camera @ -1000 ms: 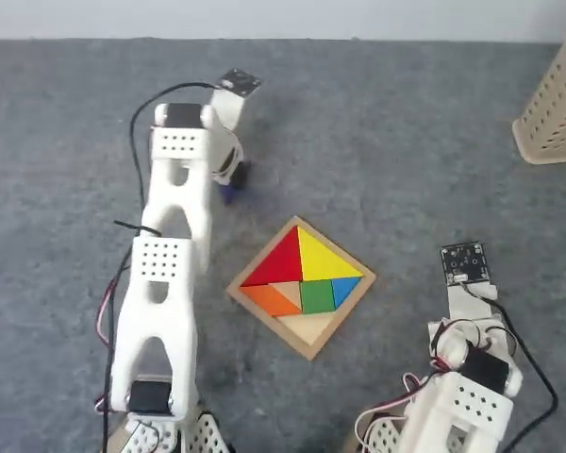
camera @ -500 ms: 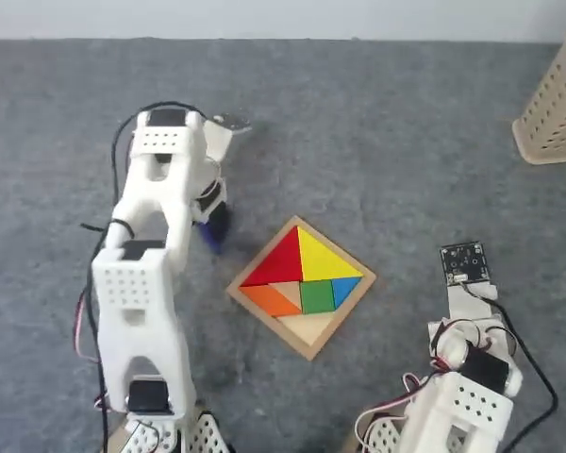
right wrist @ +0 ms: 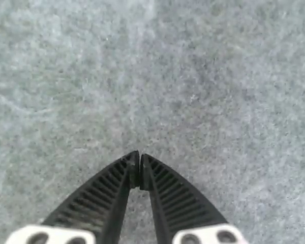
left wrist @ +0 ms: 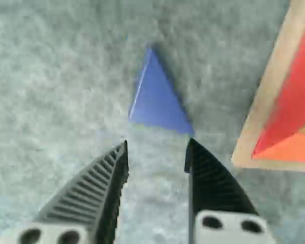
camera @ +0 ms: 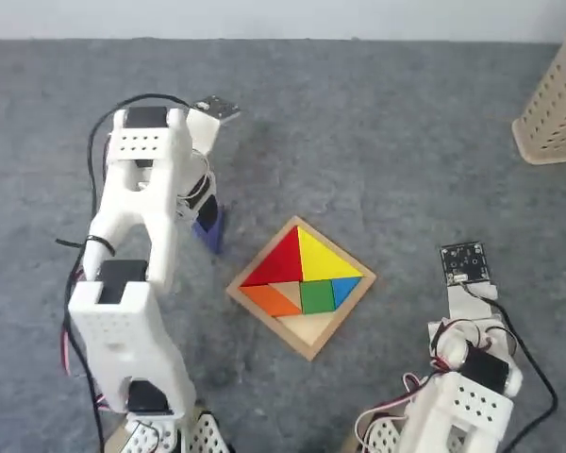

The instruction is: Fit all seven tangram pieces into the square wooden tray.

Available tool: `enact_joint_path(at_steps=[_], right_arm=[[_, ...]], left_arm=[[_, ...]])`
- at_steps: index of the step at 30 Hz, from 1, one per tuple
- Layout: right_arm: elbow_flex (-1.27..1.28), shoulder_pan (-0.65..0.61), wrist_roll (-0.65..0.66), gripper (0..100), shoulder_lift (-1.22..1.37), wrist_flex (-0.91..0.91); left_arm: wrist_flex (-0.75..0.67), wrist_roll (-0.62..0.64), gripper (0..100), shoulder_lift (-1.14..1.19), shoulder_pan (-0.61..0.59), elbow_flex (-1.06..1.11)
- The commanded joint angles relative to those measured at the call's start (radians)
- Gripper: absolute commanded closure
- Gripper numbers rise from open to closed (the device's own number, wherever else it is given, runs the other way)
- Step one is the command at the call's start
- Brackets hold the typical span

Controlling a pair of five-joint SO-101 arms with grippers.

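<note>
Lying on the grey worktop, the blue triangle is found outside the tray. It is near the tray's upper-left rim but apart from it, and a strip of worktop separates the two. The left end effector is held just short of this triangle. It is released, with its jaws spread and empty, and the gap between them is turned toward the triangle's near edge. From above, the triangle is partly overhung by the left arm, which is stretched along the left side of the worktop. Whether the triangle lies flat or is tipped on an edge cannot be told.

The tray is set cornerwise near the middle of the worktop. A red triangle and a yellow triangle are seated side by side in its upper half. Below them, an orange piece, a green square and a small blue piece are ranged across the tray. A pale, wood-coloured patch is seen at the lower corner. Whether it is a piece or the tray's floor cannot be told.

The right end effector is clenched with its tips touching, grasping nothing, over bare worktop. The right arm is folded at the lower right, well apart from the tray. A pale perforated basket stands at the far right edge, well apart from both arms.
</note>
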Motion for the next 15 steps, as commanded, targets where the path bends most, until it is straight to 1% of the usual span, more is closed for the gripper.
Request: enact_joint_path(at_steps=[1, 4, 6, 7, 10, 15], right_arm=[[0.005, 0.015, 0.017, 98.9, -0.021, 0.016], [0.005, 0.015, 0.017, 98.9, -0.021, 0.016], [0.005, 0.015, 0.017, 98.9, -0.021, 0.016], [0.005, 0.015, 0.017, 98.9, -0.021, 0.016], [0.005, 0.015, 0.017, 98.9, -0.021, 0.016], [0.005, 0.015, 0.017, 98.9, -0.021, 0.016]], left_arm=[[-0.015, 0.018, 83, -0.034, 0.072, 0.025], [-0.031, 0.021, 83, -0.08, 0.143, 0.087], [-0.048, 0.041, 85, -0.146, 0.176, 0.162], [-0.078, 0.051, 86, -0.189, 0.187, 0.217], [-0.215, 0.06, 86, -0.358, 0.212, 0.452], [-0.468, 0.063, 85, -0.721, 0.275, 0.898]])
